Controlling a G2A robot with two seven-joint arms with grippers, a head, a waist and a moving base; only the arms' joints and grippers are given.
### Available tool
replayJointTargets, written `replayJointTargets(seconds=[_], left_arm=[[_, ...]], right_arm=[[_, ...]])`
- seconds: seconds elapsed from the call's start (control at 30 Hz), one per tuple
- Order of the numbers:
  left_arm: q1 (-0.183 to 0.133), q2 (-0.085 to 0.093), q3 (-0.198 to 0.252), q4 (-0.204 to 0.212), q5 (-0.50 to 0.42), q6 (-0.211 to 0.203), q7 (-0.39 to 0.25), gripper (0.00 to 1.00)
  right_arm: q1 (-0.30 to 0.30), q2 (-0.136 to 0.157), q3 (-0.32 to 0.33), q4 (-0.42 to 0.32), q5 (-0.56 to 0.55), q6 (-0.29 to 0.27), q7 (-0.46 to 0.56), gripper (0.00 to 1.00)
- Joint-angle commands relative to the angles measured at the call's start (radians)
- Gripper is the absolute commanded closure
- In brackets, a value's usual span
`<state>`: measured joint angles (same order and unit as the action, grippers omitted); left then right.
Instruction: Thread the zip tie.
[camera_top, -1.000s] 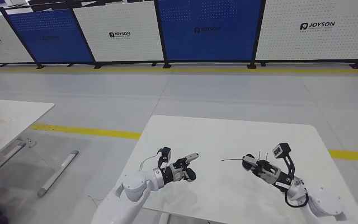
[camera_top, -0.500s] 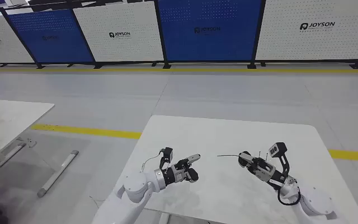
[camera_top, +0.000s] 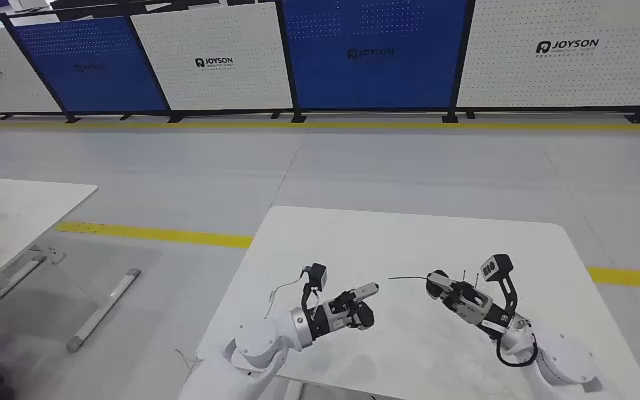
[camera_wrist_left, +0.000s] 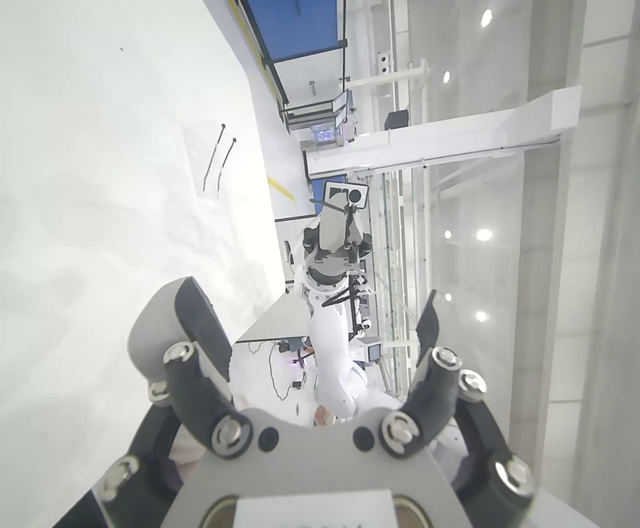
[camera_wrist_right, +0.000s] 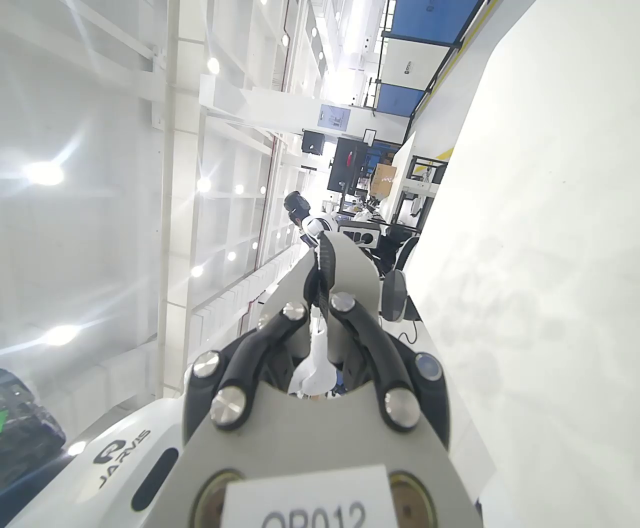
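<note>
The zip tie sits between left end effector and right end effector — over the table.

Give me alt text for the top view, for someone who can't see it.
The right gripper is shut on a thin black zip tie, pointing its free end across the white table at the open left gripper, a gap away. Blue and white panels stand far behind.

Tightly closed right gripper, above white table
</note>
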<state>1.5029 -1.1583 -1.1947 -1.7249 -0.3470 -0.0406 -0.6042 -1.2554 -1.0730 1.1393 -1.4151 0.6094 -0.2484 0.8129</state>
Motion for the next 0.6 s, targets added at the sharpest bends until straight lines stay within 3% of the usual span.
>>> replayJointTargets(seconds=[0.0,0.17,0.27,0.37,0.57], left_arm=[[0.0,0.0,0.0,0.0,0.0,0.0,0.0,0.0],[-0.009,-0.009,0.019,0.007,-0.062,-0.048,0.051,0.0],[-0.032,-0.019,0.051,0.03,-0.04,-0.103,0.139,0.0],[-0.07,-0.033,0.114,0.08,0.002,-0.088,0.216,0.0],[-0.07,-0.033,0.114,0.08,0.002,-0.088,0.216,0.0]], right_arm=[[0.0,0.0,0.0,0.0,0.0,0.0,0.0,1.0],[-0.008,-0.007,-0.024,-0.02,-0.025,0.017,-0.026,1.0],[0.003,-0.013,-0.04,-0.014,-0.033,0.024,-0.026,1.0],[0.017,-0.019,-0.049,-0.002,-0.029,0.026,-0.028,1.0],[0.017,-0.019,-0.049,-0.002,-0.029,0.026,-0.028,1.0]])
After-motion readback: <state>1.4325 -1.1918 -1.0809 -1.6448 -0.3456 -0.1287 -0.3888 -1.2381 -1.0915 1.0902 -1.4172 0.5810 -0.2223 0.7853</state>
